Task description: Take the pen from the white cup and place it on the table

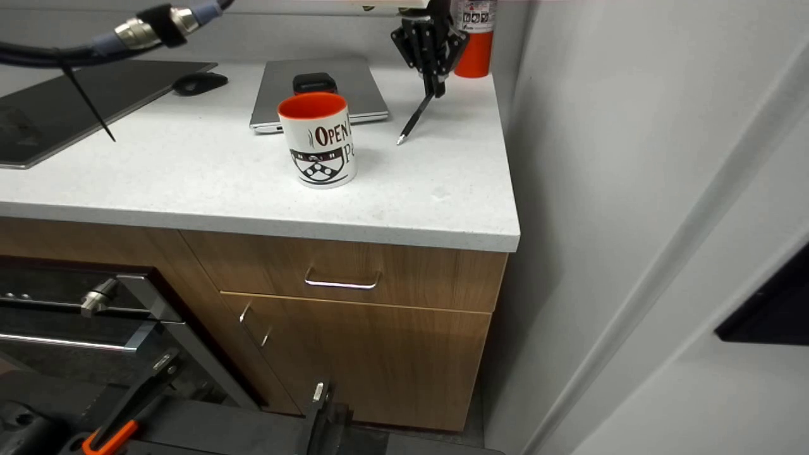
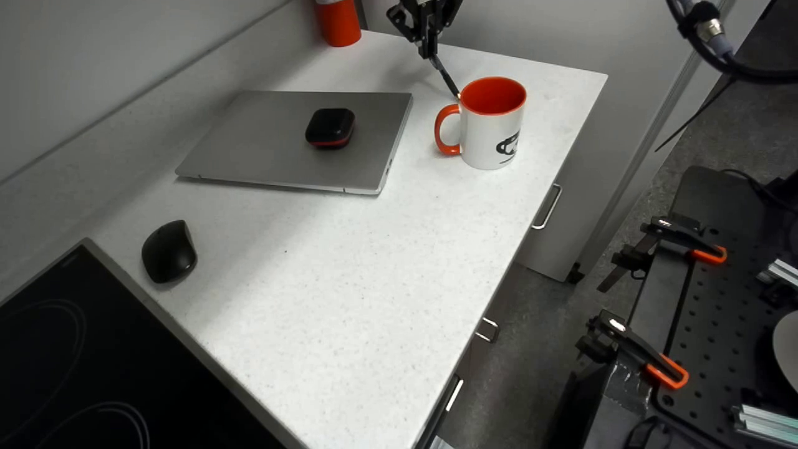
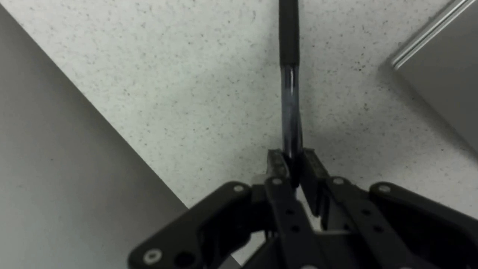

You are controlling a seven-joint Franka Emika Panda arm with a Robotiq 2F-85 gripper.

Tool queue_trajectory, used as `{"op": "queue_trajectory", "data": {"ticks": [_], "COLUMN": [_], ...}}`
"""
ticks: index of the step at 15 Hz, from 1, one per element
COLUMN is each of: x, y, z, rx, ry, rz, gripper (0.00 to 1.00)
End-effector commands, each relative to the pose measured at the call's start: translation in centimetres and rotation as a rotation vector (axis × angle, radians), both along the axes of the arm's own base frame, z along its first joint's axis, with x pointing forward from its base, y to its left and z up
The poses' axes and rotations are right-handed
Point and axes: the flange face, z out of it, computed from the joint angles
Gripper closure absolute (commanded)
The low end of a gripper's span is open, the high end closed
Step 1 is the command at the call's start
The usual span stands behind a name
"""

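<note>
In an exterior view, the table point(image 2: 299, 274), at the centre, looks like smooth, speckled stone. The laptop point(image 2: 262, 137), at upper left, seems of matt metal, and the white cup point(image 2: 483, 137), at upper right, of smooth ceramic. In the wrist view, at top centre, the pen point(image 3: 289, 82) looks matt above and glossy, like plastic, below.

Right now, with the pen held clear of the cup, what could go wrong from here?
The pen is gripped near one end and slants, so it may pivot or slip if its tip presses on the table. If the end effector opens too early, the pen could fall and roll toward the edge. The white cup stands nearby, so a sideways swing might knock it.
</note>
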Motion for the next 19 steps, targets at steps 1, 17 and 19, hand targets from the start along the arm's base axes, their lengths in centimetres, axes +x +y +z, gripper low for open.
{"op": "queue_trajectory", "data": {"ticks": [1,17,19], "x": [1.2,1.5,1.5], "y": [-0.9,-2.0,-2.0], "z": [-0.2,2.2,2.2], "rx": [0.014,-0.008,-0.008], "ry": [-0.038,-0.068,-0.068], "rz": [-0.007,-0.033,-0.033], "gripper": [0.61,0.0,0.0]}}
